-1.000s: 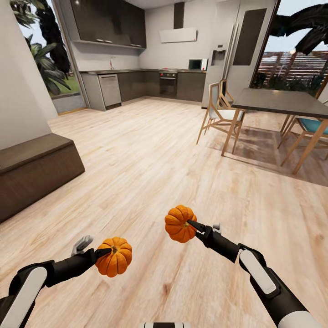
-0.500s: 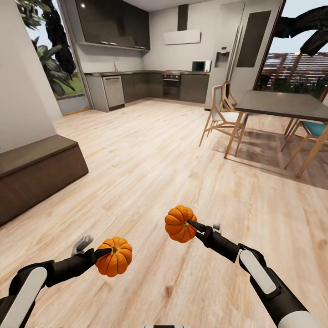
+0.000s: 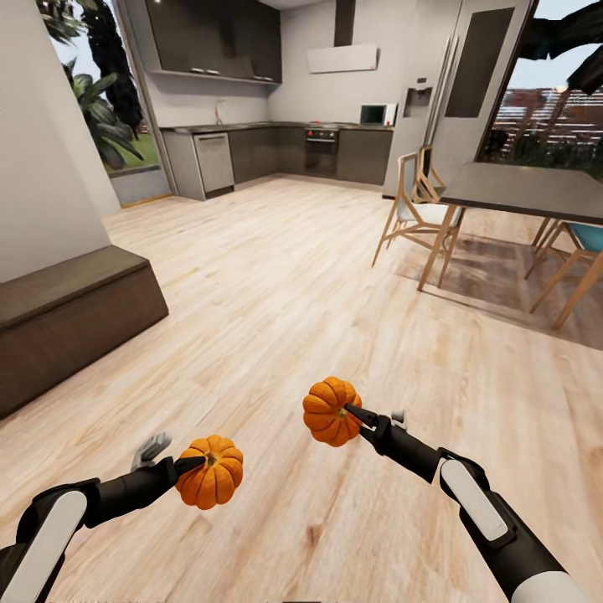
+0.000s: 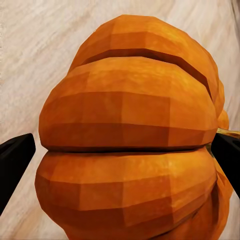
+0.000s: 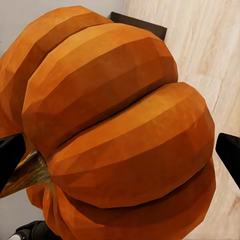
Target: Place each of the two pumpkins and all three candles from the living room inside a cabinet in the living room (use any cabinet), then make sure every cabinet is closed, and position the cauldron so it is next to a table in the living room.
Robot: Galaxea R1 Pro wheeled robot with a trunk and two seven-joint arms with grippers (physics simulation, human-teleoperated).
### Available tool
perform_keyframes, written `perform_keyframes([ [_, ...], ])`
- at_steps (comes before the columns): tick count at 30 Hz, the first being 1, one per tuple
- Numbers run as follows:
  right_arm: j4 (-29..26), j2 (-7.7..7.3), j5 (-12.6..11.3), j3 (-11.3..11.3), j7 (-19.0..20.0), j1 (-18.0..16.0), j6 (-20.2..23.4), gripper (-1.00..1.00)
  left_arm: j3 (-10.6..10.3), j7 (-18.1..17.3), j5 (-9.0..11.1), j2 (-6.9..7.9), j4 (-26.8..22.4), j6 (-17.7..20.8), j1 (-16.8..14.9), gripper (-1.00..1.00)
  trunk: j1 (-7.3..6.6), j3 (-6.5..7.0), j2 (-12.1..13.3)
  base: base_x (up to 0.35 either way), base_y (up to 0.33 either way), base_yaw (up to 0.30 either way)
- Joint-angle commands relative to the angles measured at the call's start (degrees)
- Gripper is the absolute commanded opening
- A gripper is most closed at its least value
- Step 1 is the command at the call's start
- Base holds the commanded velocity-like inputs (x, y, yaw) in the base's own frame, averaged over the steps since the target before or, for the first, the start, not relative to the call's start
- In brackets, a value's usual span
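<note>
So far, both pumpkins are in hand but neither is stowed. The left tool (image 3: 182, 463) is clamped on the left pumpkin (image 3: 210, 482), which is held clear of the wooden floor (image 3: 276, 276) low at the left of the head view; the left wrist view shows that pumpkin (image 4: 130, 140) wedged between two dark fingers (image 4: 15, 162). The right tool (image 3: 360, 416) is clamped on the right pumpkin (image 3: 332, 410), carried a little higher and further forward, and the right wrist view shows its ribbed body (image 5: 115, 130) and stem between the fingers (image 5: 229, 150). A low dark-brown cabinet (image 3: 75, 318) stands along the wall at the left, well apart from both arms, with its front apparently shut. Ahead lie grey kitchen cupboards (image 3: 276, 151), and a dining table (image 3: 519, 184) with chairs (image 3: 414, 209) stands at the right. By this reckoning the carrying step is under way: the pumpkins have yet to go inside the cabinet, and the candles, the closing of every cabinet and the cauldron's placement are all left, as far as can be judged.
</note>
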Motion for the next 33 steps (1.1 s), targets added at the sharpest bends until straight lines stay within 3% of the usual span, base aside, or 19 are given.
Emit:
perform_keyframes([
  [1,0.01,-0.07,-0.35,0.11,0.01,-0.03,0.19,-1.0,0.08,-0.59,-0.53,-0.01,0.0,0.25,-0.03,-1.0,-0.24,0.04,0.4,0.0,0.0,0.064],
  [10,-0.09,-0.71,-0.22,0.23,0.24,-0.03,-0.48,-1.0,0.08,-0.59,-0.53,-0.01,0.0,0.25,-0.03,-1.0,-2.21,0.93,4.01,0.0,0.0,0.055],
  [33,1.35,-0.64,-0.27,0.14,0.22,-0.03,-0.77,-1.0,-0.01,-0.59,-0.53,-0.01,0.0,0.25,-0.03,-1.0,-7.26,5.01,13.23,0.0,0.0,0.001],
])
